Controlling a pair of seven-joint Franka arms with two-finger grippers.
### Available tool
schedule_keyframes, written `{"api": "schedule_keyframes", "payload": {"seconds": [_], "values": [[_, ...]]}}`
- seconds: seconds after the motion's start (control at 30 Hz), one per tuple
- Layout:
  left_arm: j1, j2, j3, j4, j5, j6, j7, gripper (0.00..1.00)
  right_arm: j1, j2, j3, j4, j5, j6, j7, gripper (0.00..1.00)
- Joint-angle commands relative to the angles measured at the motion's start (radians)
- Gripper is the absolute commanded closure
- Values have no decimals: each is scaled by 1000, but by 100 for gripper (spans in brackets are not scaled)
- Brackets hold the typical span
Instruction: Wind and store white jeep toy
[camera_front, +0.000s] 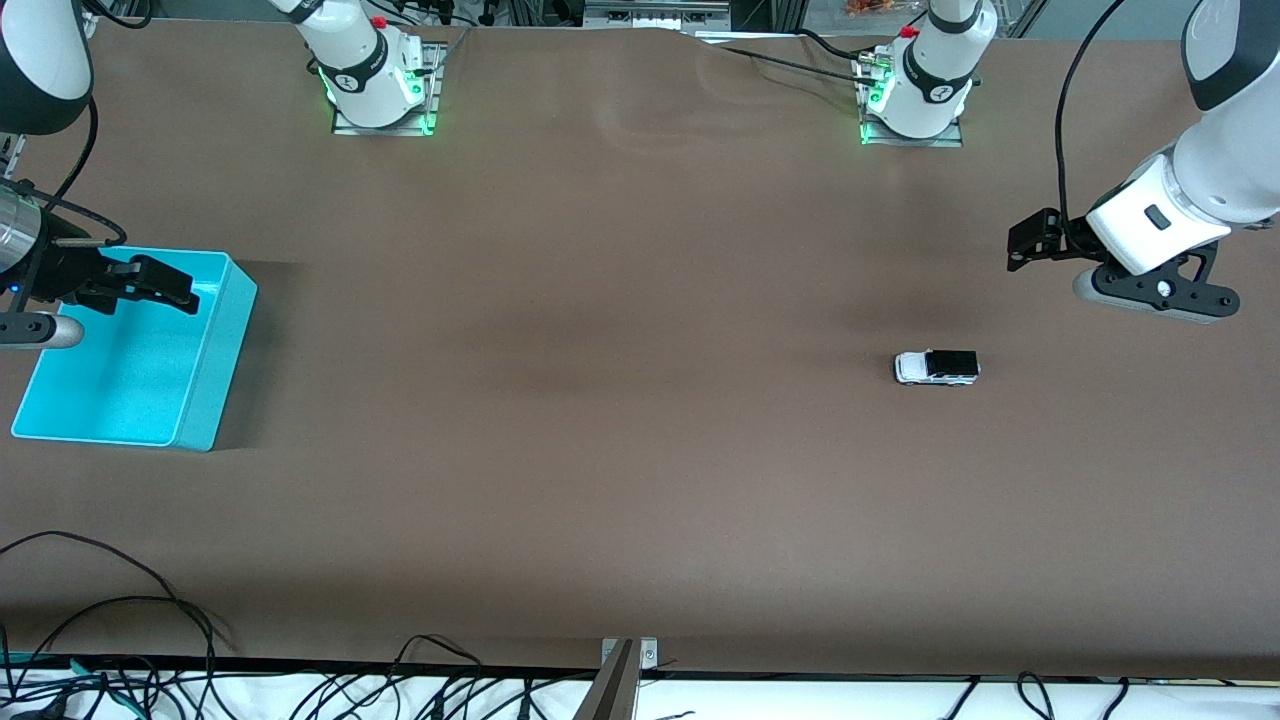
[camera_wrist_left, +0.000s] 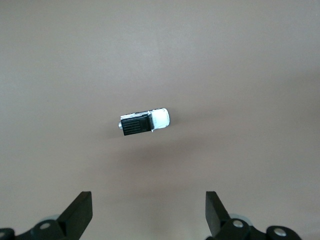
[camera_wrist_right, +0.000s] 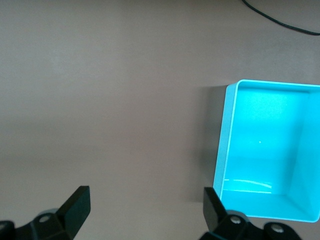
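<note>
The white jeep toy (camera_front: 937, 367), boxy with a black roof, stands on its wheels on the brown table toward the left arm's end. My left gripper (camera_front: 1022, 246) hangs in the air near it, closer to the table's end. In the left wrist view the jeep (camera_wrist_left: 144, 123) lies ahead of the left gripper (camera_wrist_left: 149, 212), whose jaws stand wide apart and hold nothing. My right gripper (camera_front: 185, 287) hovers open over the turquoise bin (camera_front: 226, 370) at the right arm's end. The right wrist view shows the right gripper (camera_wrist_right: 147, 210) open beside the bin's wall (camera_wrist_right: 225, 145).
The turquoise bin has nothing in it. Both arm bases (camera_front: 380, 95) (camera_front: 912, 105) stand at the table's edge farthest from the front camera. Loose black cables (camera_front: 120, 620) lie along the edge nearest that camera. A metal bracket (camera_front: 628, 655) sits at that edge's middle.
</note>
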Motion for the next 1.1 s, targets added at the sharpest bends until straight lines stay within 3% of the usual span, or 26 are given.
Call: {"api": "schedule_keyframes", "payload": {"seconds": [0.0, 0.93, 1.07], "values": [[-3, -19, 4, -10, -12, -6, 17, 0, -4, -3, -4, 4, 21, -6, -17, 0], [-12, -10, 4, -5, -11, -22, 30, 0, -4, -3, -4, 4, 22, -5, -17, 0], [-15, 30, 2, -2, -11, -35, 28, 0, -4, -3, -4, 4, 22, -5, -17, 0]]}}
